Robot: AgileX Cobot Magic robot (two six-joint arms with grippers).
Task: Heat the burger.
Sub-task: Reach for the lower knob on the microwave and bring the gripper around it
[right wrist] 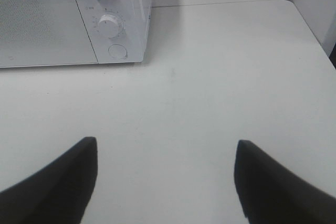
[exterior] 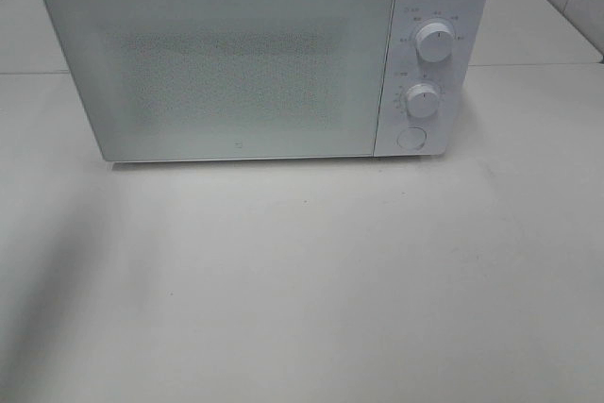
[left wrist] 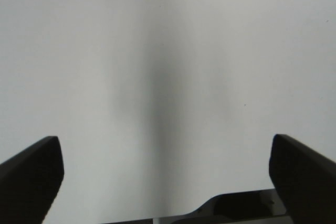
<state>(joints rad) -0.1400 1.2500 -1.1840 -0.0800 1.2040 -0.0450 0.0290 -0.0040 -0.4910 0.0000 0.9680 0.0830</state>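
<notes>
A pale surface (exterior: 302,280) carries a white microwave (exterior: 226,63) with its door (exterior: 217,68) shut. My left fingers (left wrist: 31,179) are spread wide over the surface and hold nothing. My right fingers (right wrist: 58,187) are also apart and empty, well back from the microwave's knobs (right wrist: 110,25). The burger shows in none of my views, so I cannot tell where it is.

Both empty, jaws wide apart: left pincer (left wrist: 165,148), right pincer (right wrist: 167,150)
</notes>
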